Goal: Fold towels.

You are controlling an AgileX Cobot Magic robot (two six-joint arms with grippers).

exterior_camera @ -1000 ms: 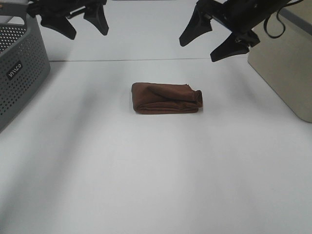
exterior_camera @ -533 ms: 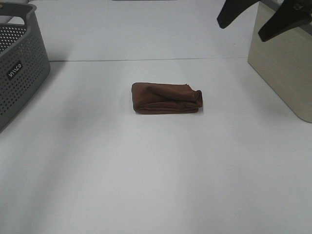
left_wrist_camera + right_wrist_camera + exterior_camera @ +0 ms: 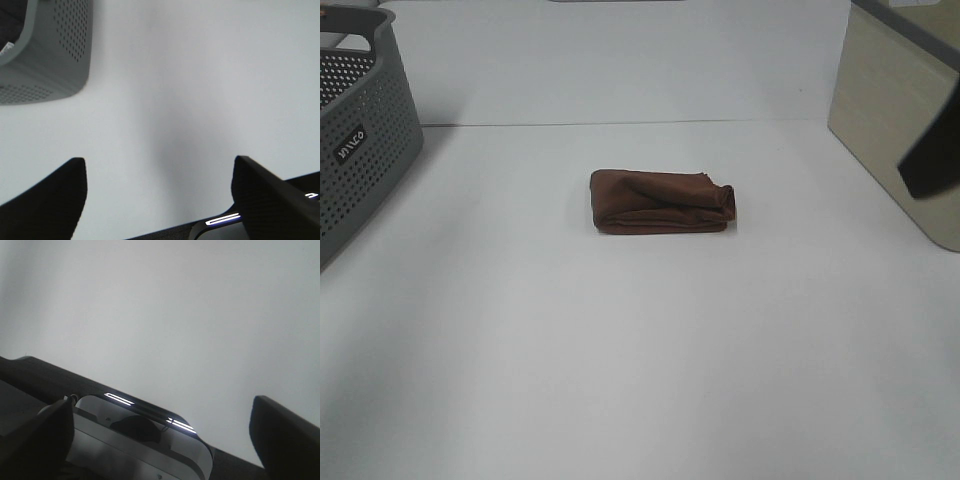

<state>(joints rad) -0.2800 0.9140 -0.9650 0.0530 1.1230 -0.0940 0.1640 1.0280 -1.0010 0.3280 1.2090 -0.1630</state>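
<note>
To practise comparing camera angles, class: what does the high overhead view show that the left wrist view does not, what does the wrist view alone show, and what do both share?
Only the high view shows the folded brown towel lying in the middle of the white table, a beige box at the right edge, and a dark blurred piece of the right arm in front of it.

Only the left wrist view shows the left hand, its two dark fingers spread wide with nothing between them.

Both show the grey perforated basket and the bare white tabletop.

soft matt terry towel point(image 3: 662, 202); smooth matt white table point(image 3: 640, 350); perforated grey plastic basket point(image 3: 360, 150)
</note>
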